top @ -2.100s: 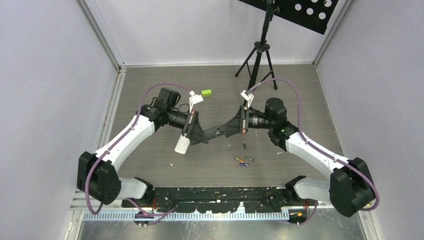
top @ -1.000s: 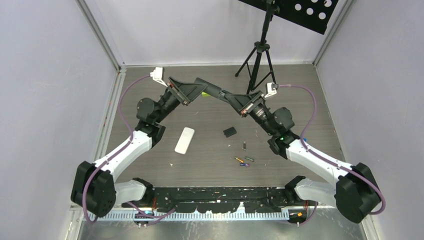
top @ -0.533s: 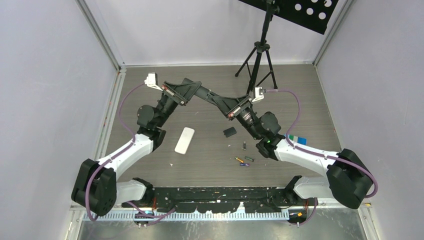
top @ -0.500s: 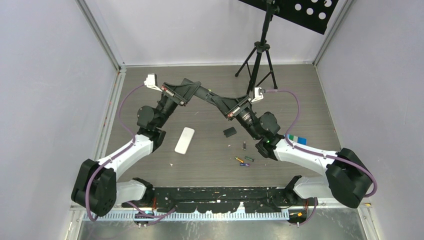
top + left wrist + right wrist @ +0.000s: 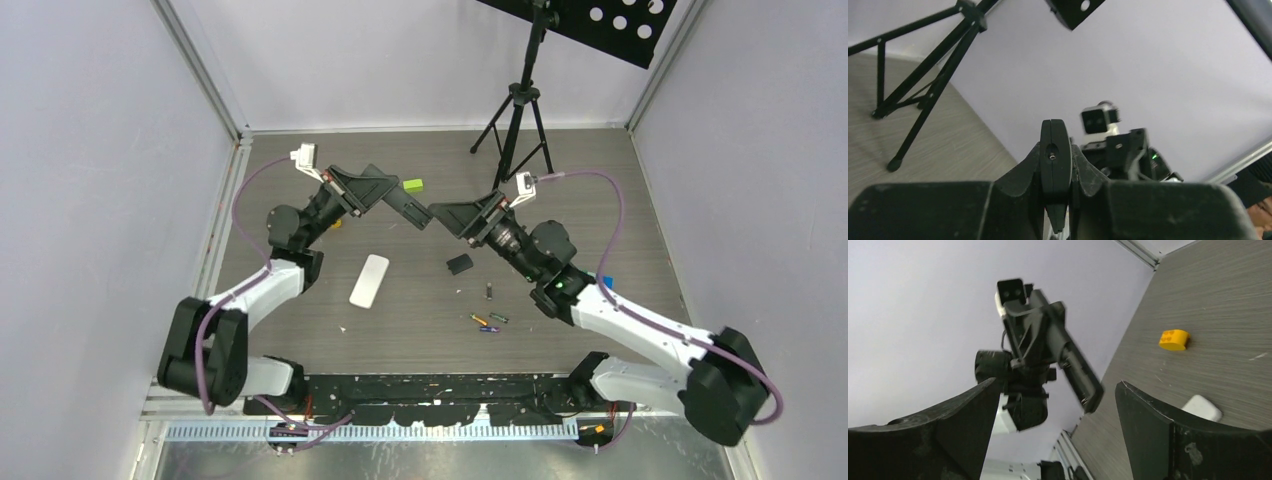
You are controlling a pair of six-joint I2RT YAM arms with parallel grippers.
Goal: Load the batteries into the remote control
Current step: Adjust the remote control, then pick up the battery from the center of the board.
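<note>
A: Batteries [image 5: 486, 322]?
B: Lying loose on the table [image 5: 410, 335], nearest the bases (remote control [image 5: 369, 280] held up in the left gripper).
A: Grippers?
B: Hovering beyond, tips nearly meeting: left gripper [image 5: 424, 219] closed on the remote control, right gripper [image 5: 442, 216] gaping wide.

Black tripod [image 5: 519, 103], green block [image 5: 412, 185], yellow block [image 5: 1173, 339], grey wood-grain table [image 5: 620, 200]

A grey wood-grain table [image 5: 400, 335] carries a white oblong object [image 5: 369, 281]. Right of the white object lie a small black flat piece [image 5: 459, 264], a dark grey battery [image 5: 488, 292] and, nearer the arms' bases, three coloured batteries [image 5: 486, 322] close together. Beyond the white object are a green block [image 5: 412, 185], a yellow block [image 5: 1173, 339] and a tripod [image 5: 523, 95].
</note>
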